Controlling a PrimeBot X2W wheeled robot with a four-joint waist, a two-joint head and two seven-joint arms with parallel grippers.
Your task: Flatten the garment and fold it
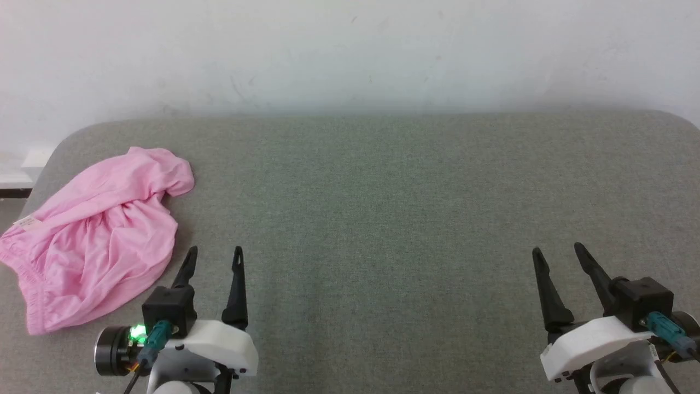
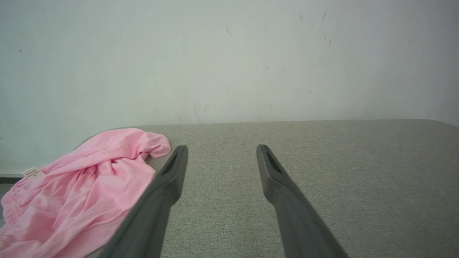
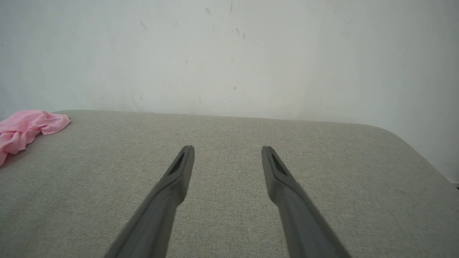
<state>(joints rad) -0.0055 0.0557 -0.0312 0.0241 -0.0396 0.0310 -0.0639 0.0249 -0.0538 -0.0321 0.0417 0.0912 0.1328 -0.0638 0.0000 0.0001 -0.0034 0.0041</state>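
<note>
Crumpled pink garment (image 1: pixel 95 235) just left of the open left hand (image 1: pixel 215 250); right hand (image 1: pixel 558 249) likewise open, well apart

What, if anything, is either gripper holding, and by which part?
Nothing. Both the left gripper and right gripper have open jaws; the garment lies crumpled, ungripped.
</note>
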